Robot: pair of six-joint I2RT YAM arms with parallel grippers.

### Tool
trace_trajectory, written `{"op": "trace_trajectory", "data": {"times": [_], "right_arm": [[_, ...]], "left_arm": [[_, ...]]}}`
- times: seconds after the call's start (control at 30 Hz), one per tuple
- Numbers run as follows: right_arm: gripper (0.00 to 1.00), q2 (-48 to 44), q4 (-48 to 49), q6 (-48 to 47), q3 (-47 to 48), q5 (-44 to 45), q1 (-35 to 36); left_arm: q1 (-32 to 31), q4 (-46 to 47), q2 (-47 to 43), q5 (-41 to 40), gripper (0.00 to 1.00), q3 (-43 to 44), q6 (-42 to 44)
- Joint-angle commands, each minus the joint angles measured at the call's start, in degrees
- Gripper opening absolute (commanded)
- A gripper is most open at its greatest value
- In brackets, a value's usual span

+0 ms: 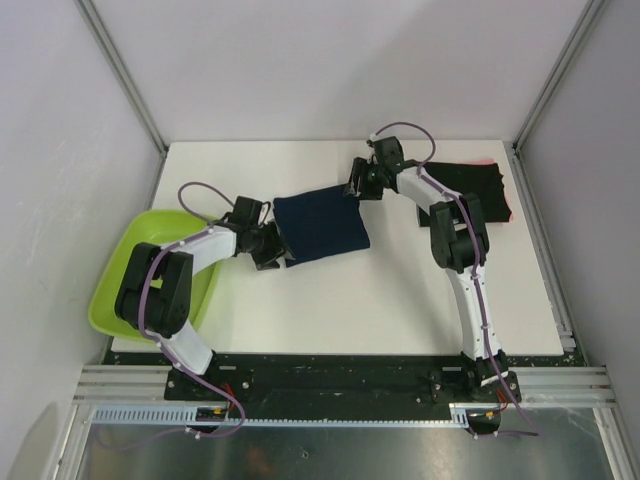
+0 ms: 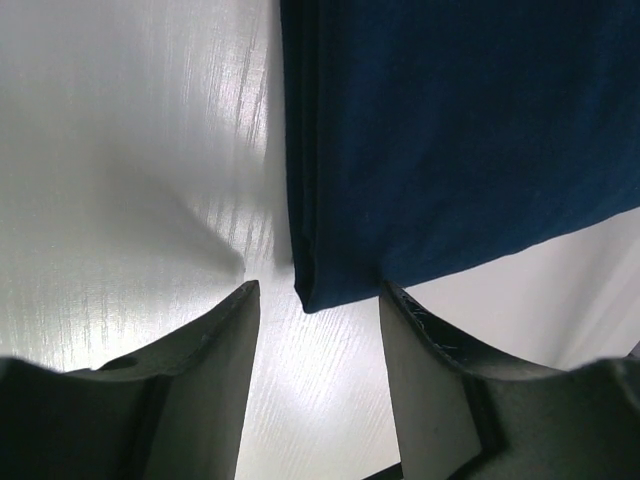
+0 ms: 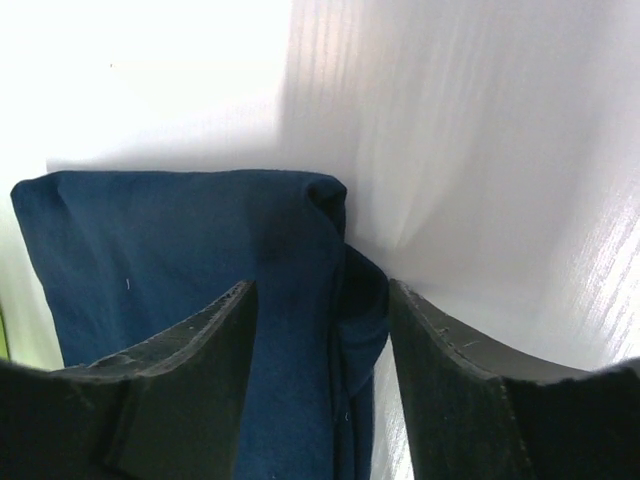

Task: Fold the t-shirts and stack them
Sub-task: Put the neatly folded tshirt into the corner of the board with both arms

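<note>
A: Where is the navy shirt?

B: Folded flat on the table, between the two pincers. Its near corner lies just ahead of the left pincer. The right pincer stands over the opposite, far corner.

A: Is either holding it?

B: No, both stand wide. On the left the corner sits in the gap, untouched. On the right a bunched fold runs between the jaws, unpinched.

A: Why opposite corners?

B: My guess is that taking it by two corners keeps the packet from unfolding when lifted. It can then go onto the black shirt, which lies to the right of the right pincer.

A: Which way does it lie?

B: It is nearly square. The slightly longer side runs from the left pincer toward the right one, skewed, with the right end farther from the bases. A thick folded edge faces the left pincer.
</note>
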Motion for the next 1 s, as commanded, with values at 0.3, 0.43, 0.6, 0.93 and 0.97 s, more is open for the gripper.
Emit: {"op": "trace_trajectory", "data": {"times": [0.3, 0.43, 0.6, 0.93, 0.97], "right_arm": [[0.18, 0.4, -0.9, 2.9, 0.1, 2.2, 1.4], [0.05, -0.3, -0.7, 3.4, -0.5, 3.3, 1.5], [0.00, -1.3, -1.1, 3.6, -0.9, 4.9, 1.6], [0.00, -3.9, -1.3, 3.6, -2.8, 7.8, 2.0], [0.00, -4.3, -1.3, 3.5, -3.0, 8.2, 2.1]], "left_arm": [[0.3, 0.1, -2.6, -4.6, 0.60, -1.7, -1.3], [-0.4, -0.3, -1.6, -4.4, 0.60, -1.4, -1.7], [-2.8, -1.2, -0.4, -5.6, 0.56, -0.5, -3.7], [-5.1, -1.2, 1.6, -9.3, 0.40, 1.0, -9.5], [-5.2, -1.3, 1.4, -10.2, 0.39, 1.1, -9.9]]}}
